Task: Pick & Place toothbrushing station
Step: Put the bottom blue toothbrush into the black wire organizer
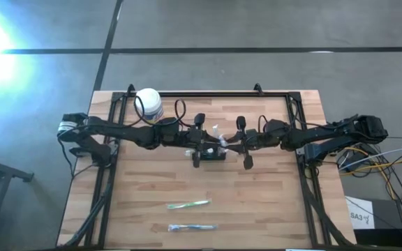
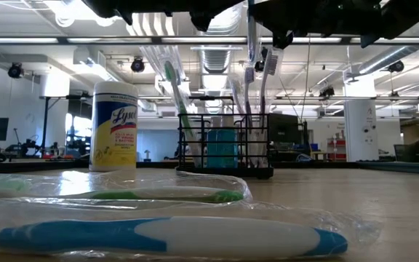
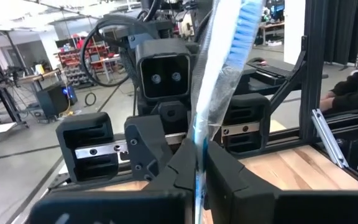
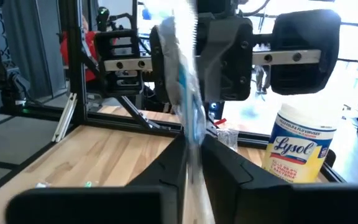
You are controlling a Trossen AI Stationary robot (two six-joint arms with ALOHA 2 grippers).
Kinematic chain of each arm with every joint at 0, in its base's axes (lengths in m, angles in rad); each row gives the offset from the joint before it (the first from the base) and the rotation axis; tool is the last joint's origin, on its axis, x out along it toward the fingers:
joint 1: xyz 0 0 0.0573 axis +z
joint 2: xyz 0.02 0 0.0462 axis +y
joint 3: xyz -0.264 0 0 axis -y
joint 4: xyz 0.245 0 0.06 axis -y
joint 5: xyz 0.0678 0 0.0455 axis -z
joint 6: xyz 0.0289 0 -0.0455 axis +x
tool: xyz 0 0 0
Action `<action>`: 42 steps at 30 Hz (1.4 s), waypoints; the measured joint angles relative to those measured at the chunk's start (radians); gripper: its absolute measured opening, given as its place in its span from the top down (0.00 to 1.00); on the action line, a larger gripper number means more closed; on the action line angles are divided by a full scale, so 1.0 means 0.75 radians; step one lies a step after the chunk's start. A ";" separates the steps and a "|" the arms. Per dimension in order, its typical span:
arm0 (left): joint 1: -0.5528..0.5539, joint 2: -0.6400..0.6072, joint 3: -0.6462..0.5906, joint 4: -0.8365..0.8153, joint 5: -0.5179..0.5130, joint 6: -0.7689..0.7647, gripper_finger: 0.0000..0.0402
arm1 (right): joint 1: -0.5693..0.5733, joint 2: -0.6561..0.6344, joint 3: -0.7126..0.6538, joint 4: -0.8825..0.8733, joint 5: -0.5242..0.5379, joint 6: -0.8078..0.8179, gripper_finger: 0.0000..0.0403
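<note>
The black wire-mesh caddy [image 1: 211,155] stands mid-table, and in the low view [image 2: 224,145] it holds several upright toothbrushes. My left gripper [image 1: 202,143] and my right gripper [image 1: 239,145] meet just above it, facing each other. Both are shut on the same plastic-wrapped toothbrush, a blue-and-white one [image 4: 182,74] with blue bristles. In the low view one brush runs down from the grippers toward the caddy. My left gripper [image 3: 199,155] pinches the wrapped toothbrush's handle [image 3: 199,134] between its two fingers. The brush stands upright with its bristle head above the fingers. Its lower end is below the fingers. My right gripper [image 4: 192,146] pinches the wrapped toothbrush's handle [image 4: 194,127] between its two fingers. The brush rises upright above the fingers, leaning slightly. Its lower end is below the fingers.
A white-lidded Lysol jar [image 1: 149,103] stands at the far left; it also shows in the low view [image 2: 115,125]. A wrapped green toothbrush [image 1: 188,205] and a wrapped blue one [image 1: 192,227] lie near the front edge. A black frame [image 1: 117,104] borders the table.
</note>
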 joint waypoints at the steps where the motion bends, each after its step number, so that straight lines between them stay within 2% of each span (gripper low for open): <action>1: 0.001 -0.005 0.000 0.001 0.000 0.006 0.96 | 0.000 -0.002 0.000 0.001 0.000 0.005 0.88; 8: 0.006 -0.082 -0.011 -0.044 0.004 0.031 0.96 | -0.010 -0.023 0.001 0.000 0.004 0.011 0.70; 14: 0.006 -0.246 -0.012 -0.269 0.004 0.060 0.96 | -0.036 -0.174 0.001 -0.139 -0.005 -0.018 0.64; 17: 0.006 -0.366 -0.035 -0.383 0.004 0.060 0.97 | -0.074 -0.302 0.001 -0.266 -0.142 -0.032 0.67; 21: 0.006 -0.572 -0.143 -0.438 0.004 0.044 0.97 | -0.160 -0.495 0.001 -0.368 -0.373 0.061 0.80; 25: 0.006 -0.795 -0.311 -0.464 0.010 0.021 0.97 | -0.198 -0.660 -0.019 -0.514 -0.379 0.017 0.95; 33: 0.006 -1.103 -0.643 -0.342 0.017 -0.002 0.97 | -0.215 -0.821 -0.157 -0.457 -0.369 0.010 0.98; 37: 0.012 -1.198 -0.780 -0.273 0.001 -0.001 0.97 | -0.216 -0.858 -0.247 -0.402 -0.367 0.005 0.98; 42: 0.017 -1.248 -0.875 -0.237 -0.027 -0.036 0.97 | -0.216 -0.883 -0.363 -0.283 -0.297 0.002 0.98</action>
